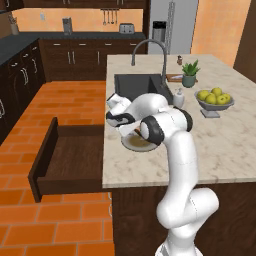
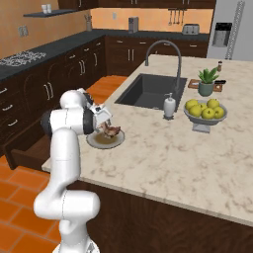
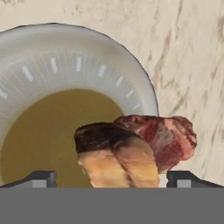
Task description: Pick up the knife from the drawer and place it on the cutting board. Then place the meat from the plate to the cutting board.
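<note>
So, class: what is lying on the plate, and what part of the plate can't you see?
The meat, a reddish and tan lump, lies on the plate, between the open gripper fingertips. The meat covers part of the olive-brown centre and the rim beneath it.

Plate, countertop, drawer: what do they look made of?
Plate: looks like glazed ceramic, with a pale ridged rim and a smooth olive-brown centre. Countertop: looks like polished marble or stone, cream with tan veining. Drawer: dark brown wood, with grain showing on its floor.
</note>
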Motion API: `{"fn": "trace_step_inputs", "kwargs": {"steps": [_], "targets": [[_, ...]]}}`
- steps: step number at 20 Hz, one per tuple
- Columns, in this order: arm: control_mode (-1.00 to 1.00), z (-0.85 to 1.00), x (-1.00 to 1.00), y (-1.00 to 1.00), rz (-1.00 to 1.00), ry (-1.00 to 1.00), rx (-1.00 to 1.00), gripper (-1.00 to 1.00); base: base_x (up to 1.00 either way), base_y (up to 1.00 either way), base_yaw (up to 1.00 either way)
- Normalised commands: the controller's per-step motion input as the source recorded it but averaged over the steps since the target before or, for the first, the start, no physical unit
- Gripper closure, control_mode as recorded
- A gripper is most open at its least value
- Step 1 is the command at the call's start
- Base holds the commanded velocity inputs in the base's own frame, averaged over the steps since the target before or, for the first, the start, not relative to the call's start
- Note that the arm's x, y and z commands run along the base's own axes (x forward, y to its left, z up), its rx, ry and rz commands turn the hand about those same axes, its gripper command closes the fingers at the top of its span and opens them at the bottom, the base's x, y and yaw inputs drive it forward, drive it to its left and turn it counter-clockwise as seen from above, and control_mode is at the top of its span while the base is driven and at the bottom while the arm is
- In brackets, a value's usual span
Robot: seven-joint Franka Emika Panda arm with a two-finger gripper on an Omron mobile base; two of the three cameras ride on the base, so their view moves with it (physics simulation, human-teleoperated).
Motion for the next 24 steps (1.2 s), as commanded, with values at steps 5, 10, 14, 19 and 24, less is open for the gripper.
{"fn": "trace_step_inputs", "kwargs": {"steps": [5, 10, 14, 19, 24], "targets": [[-1.0, -0.1, -0.32, -0.28, 0.0, -0.09, 0.04, -1.0, 0.0, 0.0, 0.0], [-1.0, -0.23, -0.17, -0.18, 0.0, -0.04, 0.0, 1.0, 0.0, 0.0, 0.0], [-1.0, -0.21, -0.02, -0.08, 0.0, -0.02, 0.0, 1.0, 0.0, 0.0, 0.0], [-1.0, 0.15, -0.27, 0.0, 0.0, -0.06, 0.0, 1.0, 0.0, 0.0, 0.0], [-1.0, 1.0, -0.7, 0.01, 0.0, -0.16, 0.0, 1.0, 0.0, 0.0, 0.0]]}}
